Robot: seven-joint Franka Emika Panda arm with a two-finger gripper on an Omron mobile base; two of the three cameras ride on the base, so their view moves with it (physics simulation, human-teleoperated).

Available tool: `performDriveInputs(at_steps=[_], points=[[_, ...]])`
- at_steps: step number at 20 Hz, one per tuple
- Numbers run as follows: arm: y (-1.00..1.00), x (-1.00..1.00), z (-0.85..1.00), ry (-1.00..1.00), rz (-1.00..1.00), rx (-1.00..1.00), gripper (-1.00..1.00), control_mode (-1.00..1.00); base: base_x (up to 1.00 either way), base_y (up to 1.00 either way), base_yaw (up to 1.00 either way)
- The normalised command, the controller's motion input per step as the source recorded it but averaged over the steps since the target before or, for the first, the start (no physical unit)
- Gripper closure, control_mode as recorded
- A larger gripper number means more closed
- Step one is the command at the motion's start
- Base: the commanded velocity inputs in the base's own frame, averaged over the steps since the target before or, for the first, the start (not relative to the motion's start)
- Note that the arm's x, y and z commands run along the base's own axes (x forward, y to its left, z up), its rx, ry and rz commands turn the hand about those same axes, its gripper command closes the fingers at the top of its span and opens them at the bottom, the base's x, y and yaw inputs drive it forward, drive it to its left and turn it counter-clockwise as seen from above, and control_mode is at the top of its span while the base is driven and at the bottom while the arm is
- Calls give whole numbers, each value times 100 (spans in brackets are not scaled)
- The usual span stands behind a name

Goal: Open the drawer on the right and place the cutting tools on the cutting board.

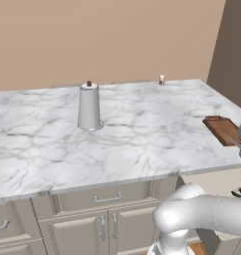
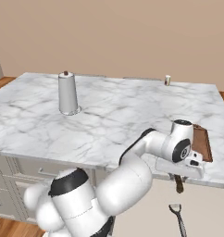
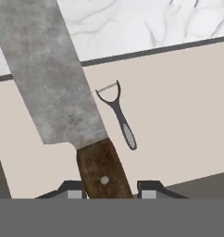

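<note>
The gripper [image 3: 108,187] has its two dark finger tips standing on either side of a brown wooden knife handle, clamped on the knife [image 3: 53,88]. The knife's broad grey blade runs up toward eleven o'clock in the hand view, crossing over the edge of the marble countertop [image 3: 132,23]. At about one o'clock from the handle, a dark peeler [image 3: 119,116] with a silver blade lies flat on the pale beige floor of the open drawer [image 3: 178,115], well apart from the knife.

In the right base view the gripper [image 2: 178,178] hangs just past the counter's front edge, a dark handle end showing below it, and the peeler [image 2: 177,218] lies lower, at six o'clock from it. The cutting board [image 2: 202,143], reddish-brown with a darker rim, rests on the countertop [image 2: 109,115] just behind the wrist, at about one o'clock. A grey cylindrical holder [image 2: 67,94] stands upright at ten o'clock, far across the counter, and a small jar [image 2: 167,80] sits near the back edge.
</note>
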Motion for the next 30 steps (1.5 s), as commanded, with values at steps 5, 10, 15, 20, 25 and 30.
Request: performDriveInputs(at_steps=[5,10,15,20,25,30], points=[[27,100,26,0,-19,0,100,-100,0,0,0],[13,99,30,2,-18,0,100,-100,0,0,0],[0,77,8,5,-9,1,100,-100,0,0,0],[0,76,7,7,-1,0,100,-100,0,0,0],[0,72,11,1,-3,1,100,-100,0,0,0],[-5,87,2,0,-8,9,100,-100,0,0,0]])
